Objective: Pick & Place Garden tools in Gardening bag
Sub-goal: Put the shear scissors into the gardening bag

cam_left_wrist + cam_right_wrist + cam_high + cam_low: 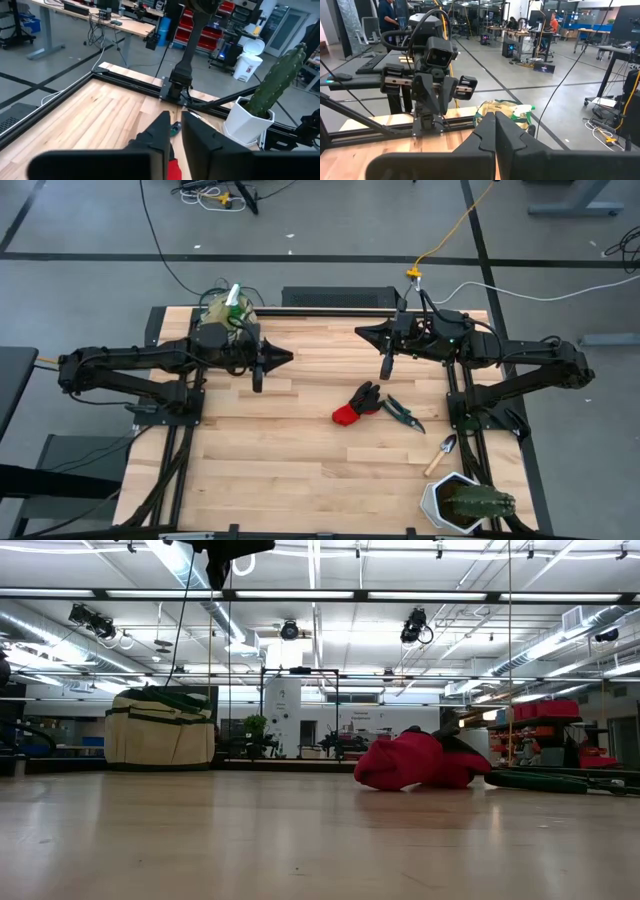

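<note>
Beige fabric, the gardening bag [226,310] is sitting at the table's far left corner with the green spray bottle [234,294] poking out of it. Lying near the table's middle, toward the right edge, are the red-and-black glove [356,404] and, just beside it, the pruning shears [403,413]; a wooden-handled trowel [441,454] is resting nearer the front right corner. The left gripper [257,384] is hovering with fingers slightly parted; the right gripper [385,371] is hanging with fingers pressed together.
</note>
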You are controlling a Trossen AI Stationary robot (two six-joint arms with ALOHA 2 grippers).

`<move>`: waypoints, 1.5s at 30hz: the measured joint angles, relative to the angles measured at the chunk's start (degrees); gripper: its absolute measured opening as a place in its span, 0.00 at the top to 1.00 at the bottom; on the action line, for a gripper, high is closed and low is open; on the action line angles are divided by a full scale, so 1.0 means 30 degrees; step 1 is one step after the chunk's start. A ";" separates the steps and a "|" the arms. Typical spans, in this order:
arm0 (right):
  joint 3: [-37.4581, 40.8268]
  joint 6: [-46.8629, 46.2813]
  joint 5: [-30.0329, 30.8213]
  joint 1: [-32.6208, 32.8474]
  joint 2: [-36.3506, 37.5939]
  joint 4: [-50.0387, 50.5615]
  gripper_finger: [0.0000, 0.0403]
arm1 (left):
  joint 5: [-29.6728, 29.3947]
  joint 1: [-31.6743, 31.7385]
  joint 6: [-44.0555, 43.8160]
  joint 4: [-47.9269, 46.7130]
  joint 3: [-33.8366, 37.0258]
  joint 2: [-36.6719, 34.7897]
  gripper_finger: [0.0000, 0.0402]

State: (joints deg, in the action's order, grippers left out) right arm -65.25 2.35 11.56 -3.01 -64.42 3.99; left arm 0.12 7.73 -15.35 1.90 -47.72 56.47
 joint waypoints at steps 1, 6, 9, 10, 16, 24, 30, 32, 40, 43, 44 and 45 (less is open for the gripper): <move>0.0000 0.0000 0.0000 -0.0006 0.0000 0.0000 1.00 | 0.0000 0.0000 0.0019 0.0029 0.0000 0.0000 0.90; 0.0000 -0.0015 -0.0002 -0.0001 0.0000 -0.0005 1.00 | 0.0044 0.0000 0.0029 0.0026 0.0000 0.0000 0.96; 0.0000 -0.0022 -0.0002 0.0002 0.0000 -0.0011 1.00 | 0.0044 0.0000 0.0028 0.0013 0.0003 -0.0070 0.99; 0.0000 -0.0025 -0.0002 -0.0002 0.0000 -0.0015 1.00 | 0.0042 0.0000 0.0029 -0.0056 0.0015 -0.0204 0.99; 0.0000 -0.0117 -0.0002 0.0002 0.0125 0.0030 1.00 | -0.0121 0.0000 0.0175 0.0242 0.0002 -0.0930 0.99; 0.0007 -0.0117 -0.0064 0.0009 0.0912 0.0604 1.00 | -0.0168 0.0000 0.0191 -0.0003 0.0007 -0.2675 0.99; 0.0007 -0.0399 -0.0074 0.0009 0.1824 0.2262 1.00 | -0.0661 0.0009 0.0492 -0.0480 0.0007 -0.4133 1.00; 0.0007 -0.0581 -0.0074 0.0009 0.2126 0.2996 1.00 | -0.0852 0.0029 0.0596 -0.0898 0.0007 -0.4620 1.00; 0.0007 -0.0627 -0.0198 0.0009 0.2999 0.5335 1.00 | -0.0892 0.0029 0.1046 -0.2422 0.0007 -0.5791 1.00; 0.0007 -0.0772 -0.0198 0.0002 0.3109 0.6092 1.00 | -0.0889 0.0029 0.1064 -0.2883 0.0007 -0.5880 1.00; 0.0007 -0.0919 -0.0198 0.0007 0.3118 0.6372 1.00 | -0.0889 0.0029 0.1064 -0.2996 0.0007 -0.5880 1.00; 0.0007 -0.1126 -0.0198 0.0002 0.3118 0.6633 1.00 | -0.0889 0.0029 0.1064 -0.3093 0.0007 -0.5872 1.00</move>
State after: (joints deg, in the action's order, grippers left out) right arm -65.23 -1.03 10.96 -3.01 -55.07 23.89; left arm -2.55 7.81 -12.16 -7.38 -47.70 38.85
